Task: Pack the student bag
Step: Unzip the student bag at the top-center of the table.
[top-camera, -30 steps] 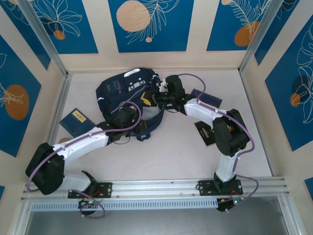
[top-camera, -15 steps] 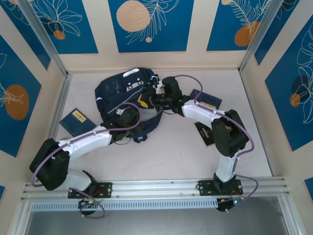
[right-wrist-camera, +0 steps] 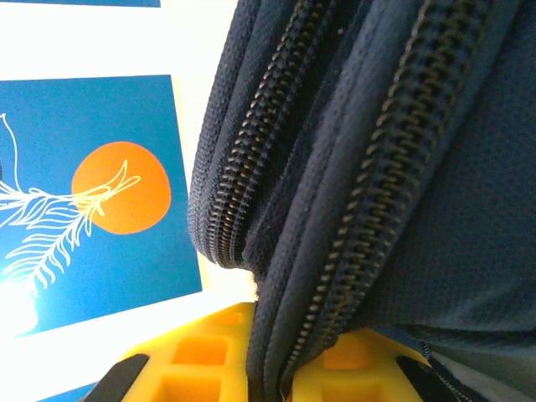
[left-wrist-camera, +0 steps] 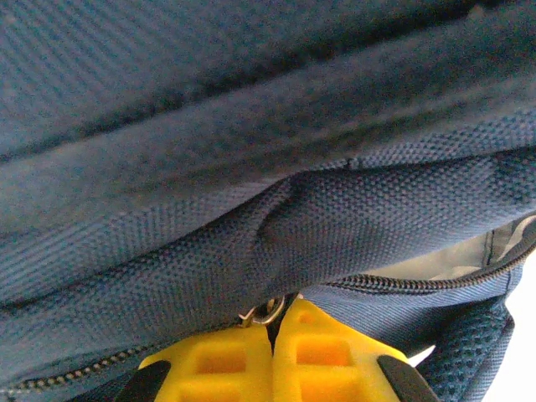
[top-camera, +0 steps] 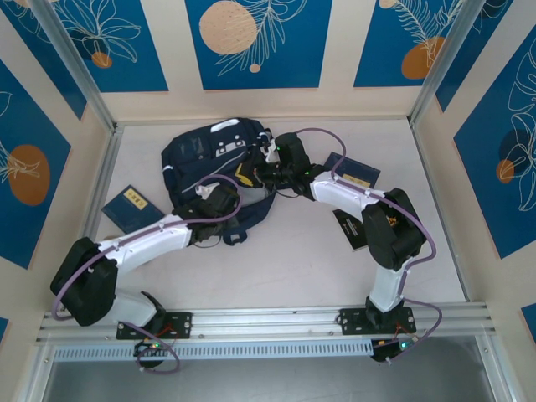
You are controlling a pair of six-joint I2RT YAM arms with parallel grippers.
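From above: navy bag (top-camera: 205, 155) slumped toward the back of the table (top-camera: 293, 268), a little left of centre, with white stripes and a grey patch on top. Left gripper (top-camera: 222, 197) pressed into its near edge, right gripper (top-camera: 261, 173) into its right side, the two close together. Three dark books flat on the table too: one (top-camera: 131, 208) left of the bag, one (top-camera: 353, 170) to its right, one (top-camera: 349, 228) partly under the right arm. Pale label on the left book, light print on the one under the arm, both too small to read. No other writing legible anywhere.

From the left wrist, detail hidden from overhead: yellow fingers (left-wrist-camera: 209, 364) closed flat against each other, a small metal zip ring (left-wrist-camera: 265, 313) right at their tips. Cannot tell whether pinched or merely touched. To the right, a zip track (left-wrist-camera: 402, 280) with pale lining above it.

From the right wrist: yellow fingers (right-wrist-camera: 193, 356) clamped on a fold of the bag's edge, two zip tracks (right-wrist-camera: 251, 142) rising from between them. Behind, a blue wall panel (right-wrist-camera: 92, 209) with an orange disc and a white leaf drawing.
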